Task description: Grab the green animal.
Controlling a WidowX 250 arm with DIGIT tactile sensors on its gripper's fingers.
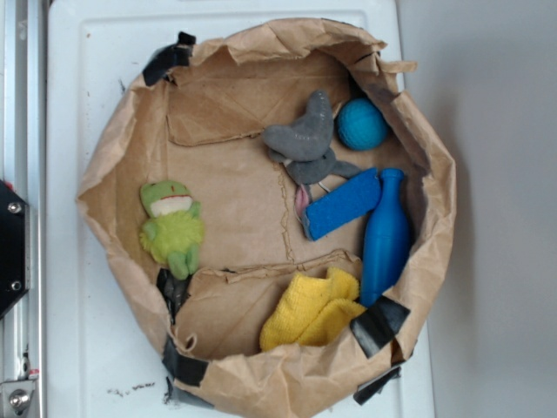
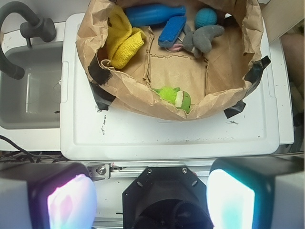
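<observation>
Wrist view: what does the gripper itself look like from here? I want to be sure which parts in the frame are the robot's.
The gripper shows two broad, blurred fingers with pale glossy inner faces, the left tinted pinkish, the right bluish-white. Between them sits a black angular housing with small screw heads; a strip of silver metal bracket with a screw runs just above it. No cables or markings are legible on it.

White tabletop (image 2: 167, 138), scuffed with dark specks near its front edge. Grey sink basin (image 2: 28, 90) just beside it on one side, with a dark curved faucet (image 2: 19, 28) above. Plain grey surface (image 1: 496, 261) along the far side; light even, soft shadows.
</observation>
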